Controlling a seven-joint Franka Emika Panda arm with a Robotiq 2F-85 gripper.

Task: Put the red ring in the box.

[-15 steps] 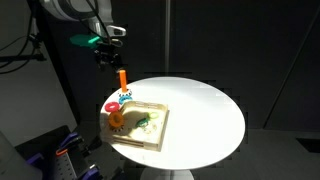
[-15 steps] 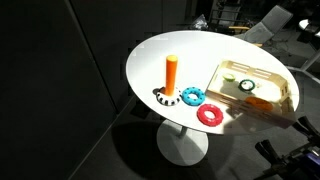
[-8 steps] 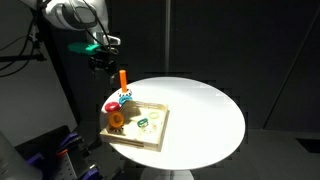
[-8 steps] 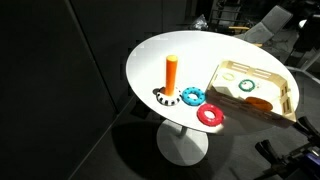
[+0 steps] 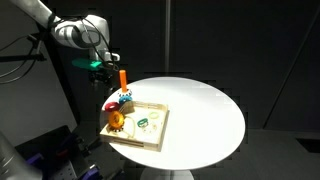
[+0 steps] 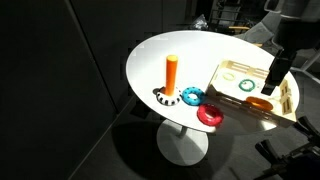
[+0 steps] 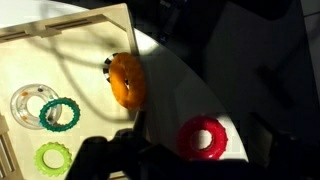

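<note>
Wrist view: red ring (image 7: 203,138) lies on counter (image 7: 170,95) near its edge, just outside box (image 7: 60,60). Fingers (image 6: 268,86) hover over box; cannot tell their spread. Risk: an off-centre descent clips the rim or nudges ring off the edge.

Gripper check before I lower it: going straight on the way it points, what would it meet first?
Probably the bare table between the orange gear and the red ring, though depth is unclear.

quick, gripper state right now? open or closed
Gripper: cannot be told, too dark to see the jaws. The red ring lies on the table, not held.
</note>
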